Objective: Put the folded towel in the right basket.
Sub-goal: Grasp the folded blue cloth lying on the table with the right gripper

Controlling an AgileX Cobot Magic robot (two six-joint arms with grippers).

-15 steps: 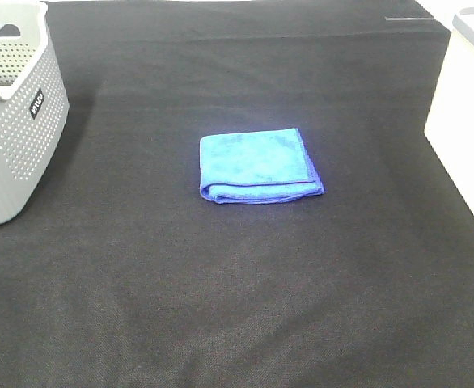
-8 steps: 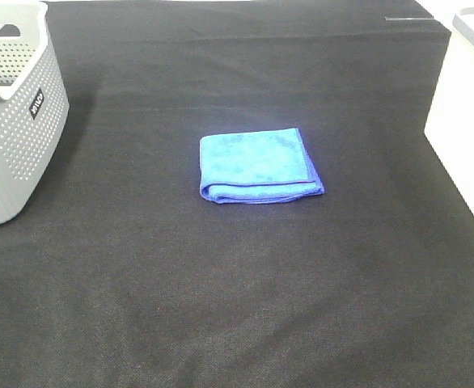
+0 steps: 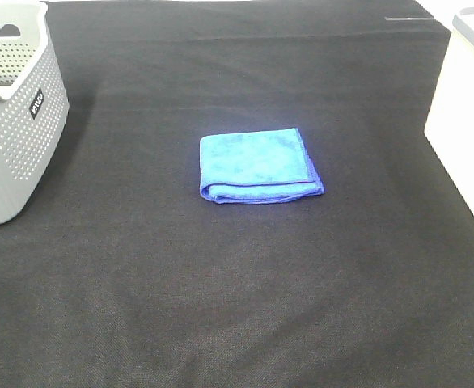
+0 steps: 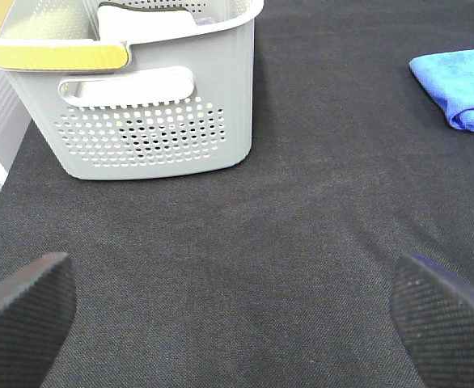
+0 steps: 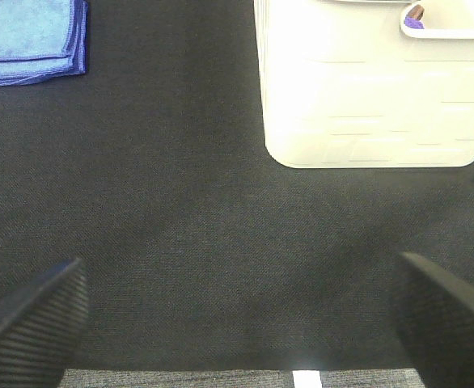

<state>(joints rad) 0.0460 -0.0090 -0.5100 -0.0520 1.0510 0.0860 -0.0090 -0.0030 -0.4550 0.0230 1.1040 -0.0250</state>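
Observation:
The folded blue towel (image 3: 258,166) lies flat on the black table, near the middle. It also shows in the left wrist view (image 4: 462,87) and in the right wrist view (image 5: 28,40). The right basket (image 3: 466,113) is white and stands at the table's right edge; the right wrist view shows its wall (image 5: 374,97). My left gripper (image 4: 233,311) is open and empty, well above the table near the grey basket. My right gripper (image 5: 241,315) is open and empty near the front edge, before the white basket. Neither gripper shows in the high view.
A grey perforated basket (image 3: 14,113) with a yellow handle (image 4: 55,55) stands at the left edge. A small purple thing (image 5: 415,14) lies inside the white basket. The black cloth (image 3: 237,299) covers the table.

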